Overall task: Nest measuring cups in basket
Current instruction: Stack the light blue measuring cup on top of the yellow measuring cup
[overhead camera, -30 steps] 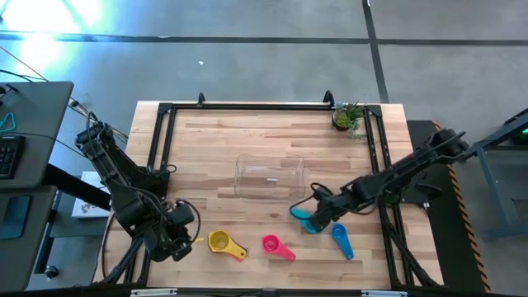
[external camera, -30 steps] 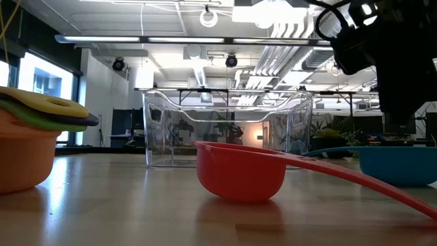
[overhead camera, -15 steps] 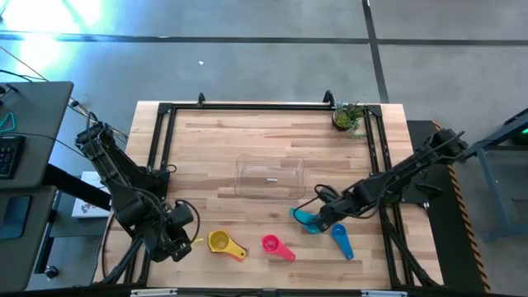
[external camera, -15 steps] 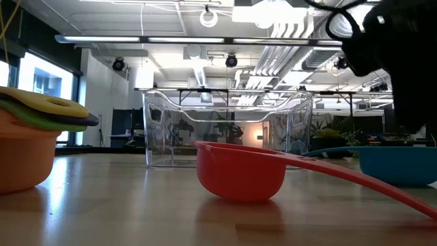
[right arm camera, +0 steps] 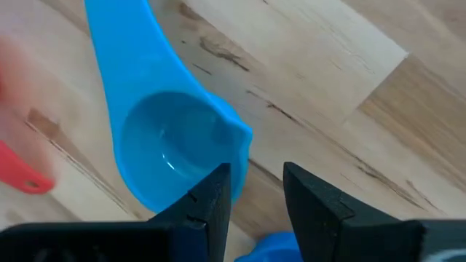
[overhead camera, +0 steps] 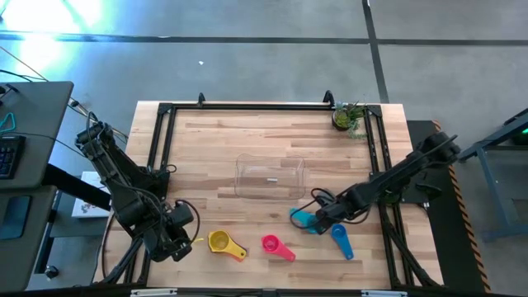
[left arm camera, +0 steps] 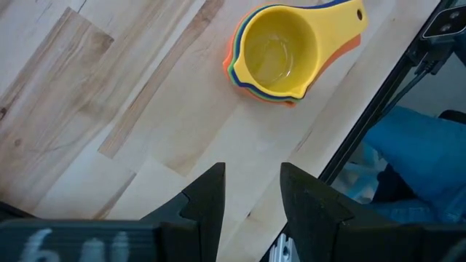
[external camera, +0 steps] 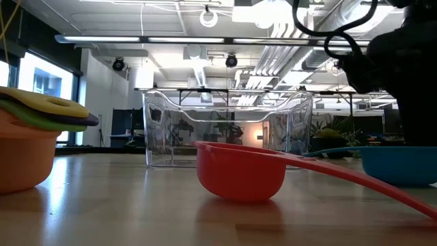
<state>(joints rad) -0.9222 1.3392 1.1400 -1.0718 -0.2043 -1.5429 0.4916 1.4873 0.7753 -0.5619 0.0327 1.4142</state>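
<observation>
Right tool (overhead camera: 318,221) is held low over the teal cup (overhead camera: 304,217), at about 5 o'clock on the table (overhead camera: 272,140); in the right wrist view its fingers (right arm camera: 218,191) are seen parted by a narrow gap, one at the cup's rim, with nothing gripped. Left tool (overhead camera: 183,239) waits at about 7 o'clock, its fingers (left arm camera: 211,196) likewise slightly apart and empty, aimed at the yellow stack (overhead camera: 219,242).

The basket (overhead camera: 270,178) stands near the table's middle and is seen to hold no cups. Four cups are nested in the stack, yellow on top; the others show only as coloured edges. The coral cup (overhead camera: 271,243) lies at 6 o'clock. The blue cup (overhead camera: 341,238) lies just beside the teal one, at 5 o'clock from it.

The cups are judged light, stiff and smooth, so they may skid or tip under a sideways push. Hold is best taken across the bowl's thin rim, or on the flat handle near the bowl, where the narrow gap fits. The clear basket is also judged light and easily nudged.

No brand, label or writing can be read on the cups or the basket.
</observation>
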